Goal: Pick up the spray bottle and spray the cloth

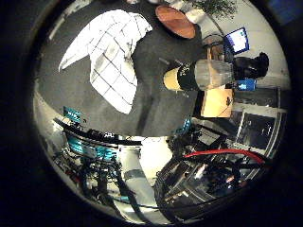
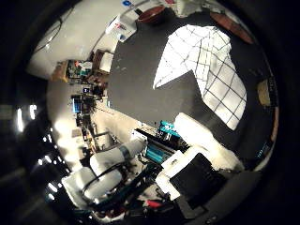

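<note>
A white cloth with a dark grid pattern (image 1: 109,52) lies spread on the dark table top (image 1: 151,104); it also shows in the thumb side view (image 2: 202,61). The spray bottle (image 1: 197,76), with a pale translucent body, a dark green band and a tan end, is on the table beside the cloth, near the table's edge. My right hand (image 1: 137,170) is above the table, away from both. Its white and black fingers (image 2: 192,159) reach out relaxed and hold nothing.
A round brown top is on the table; past the table's edge by the bottle are a lit blue screen (image 1: 237,40) and a light wooden piece (image 1: 216,102). The thumb side view shows cluttered shelves (image 2: 80,70) and a box (image 2: 117,26) beyond the table.
</note>
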Robot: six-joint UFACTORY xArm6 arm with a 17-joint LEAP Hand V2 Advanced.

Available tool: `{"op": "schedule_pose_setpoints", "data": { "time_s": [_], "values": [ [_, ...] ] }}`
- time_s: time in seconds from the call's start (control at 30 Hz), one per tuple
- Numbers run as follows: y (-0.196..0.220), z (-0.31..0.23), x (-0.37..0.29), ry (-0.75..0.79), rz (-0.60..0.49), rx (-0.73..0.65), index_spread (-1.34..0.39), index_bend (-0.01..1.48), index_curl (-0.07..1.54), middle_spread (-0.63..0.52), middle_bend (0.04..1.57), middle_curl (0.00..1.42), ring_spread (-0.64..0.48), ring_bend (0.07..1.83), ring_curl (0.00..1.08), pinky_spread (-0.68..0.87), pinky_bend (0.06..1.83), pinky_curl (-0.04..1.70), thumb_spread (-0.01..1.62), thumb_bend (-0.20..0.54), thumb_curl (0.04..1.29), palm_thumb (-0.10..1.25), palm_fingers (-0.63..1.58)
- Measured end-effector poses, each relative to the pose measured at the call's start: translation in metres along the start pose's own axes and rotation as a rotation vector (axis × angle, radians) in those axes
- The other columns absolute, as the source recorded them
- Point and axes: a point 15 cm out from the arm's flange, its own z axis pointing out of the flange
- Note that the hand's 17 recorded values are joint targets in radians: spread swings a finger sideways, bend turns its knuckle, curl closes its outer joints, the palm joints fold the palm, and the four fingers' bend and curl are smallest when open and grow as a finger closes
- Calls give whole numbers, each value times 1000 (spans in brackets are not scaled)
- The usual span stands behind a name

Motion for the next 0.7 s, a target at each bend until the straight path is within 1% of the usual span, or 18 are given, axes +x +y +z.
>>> {"op": "schedule_pose_setpoints", "data": {
  "time_s": [0.43, 0.7],
  "values": [
    [7, -4, -2, 1, -6, -10, -318, 184, 351, 78, 187, 307, 192, 190, 211, 403, 257, 309, 1111, -19, 347, 776, 211],
    [21, -9, -2, 2, -11, -39, -318, 184, 350, 78, 186, 308, 192, 193, 211, 404, 256, 309, 1111, -19, 347, 776, 212]
  ]
}}
